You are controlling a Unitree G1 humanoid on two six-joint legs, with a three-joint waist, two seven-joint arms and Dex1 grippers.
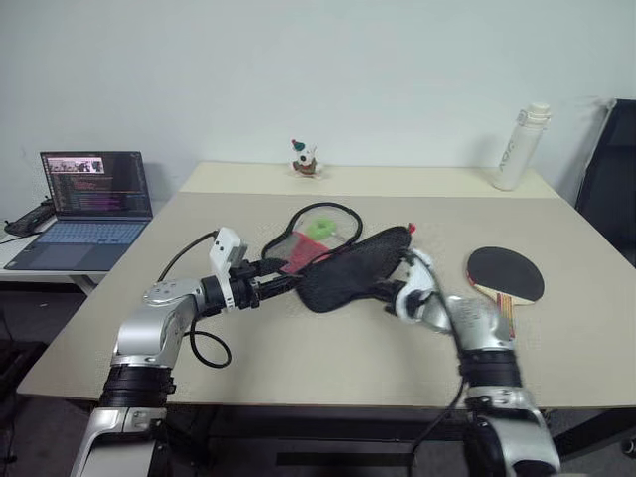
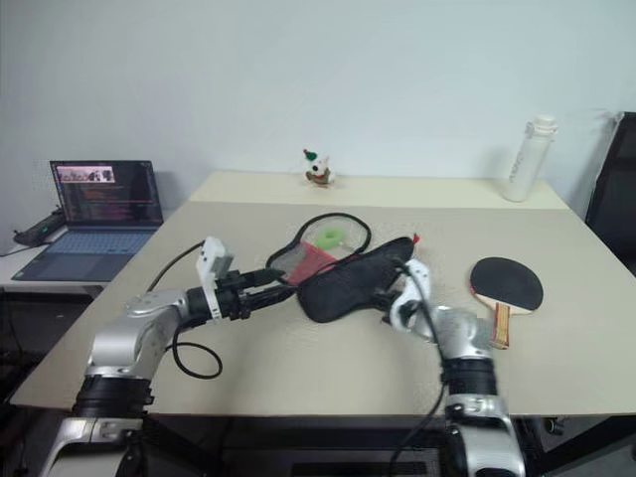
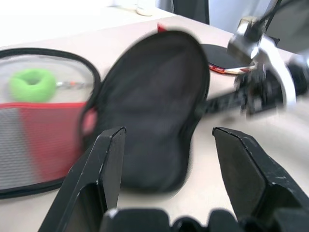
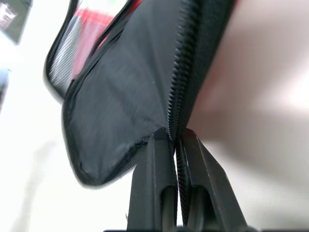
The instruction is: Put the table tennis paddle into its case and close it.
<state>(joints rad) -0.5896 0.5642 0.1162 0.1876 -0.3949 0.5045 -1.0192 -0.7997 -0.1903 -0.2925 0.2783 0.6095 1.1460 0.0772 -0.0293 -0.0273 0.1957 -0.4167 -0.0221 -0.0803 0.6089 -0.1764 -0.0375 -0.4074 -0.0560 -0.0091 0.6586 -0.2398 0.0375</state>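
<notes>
Case open, paddle outside it

The black case (image 1: 353,268) lies unzipped, apparently one flap raised; the paddle (image 1: 505,275) rests flat, apart, on its right.

Soft, even room light leaves only faint shadows on the pale surface (image 1: 328,348), while both wrist views are smeared by blur, washed out white at their upper left.

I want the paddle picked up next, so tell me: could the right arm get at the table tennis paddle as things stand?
Probably not yet. The table tennis paddle lies bare on the table just to the right of the right gripper, with nothing between, but that gripper is shut on the case edge and would have to let go first.
</notes>
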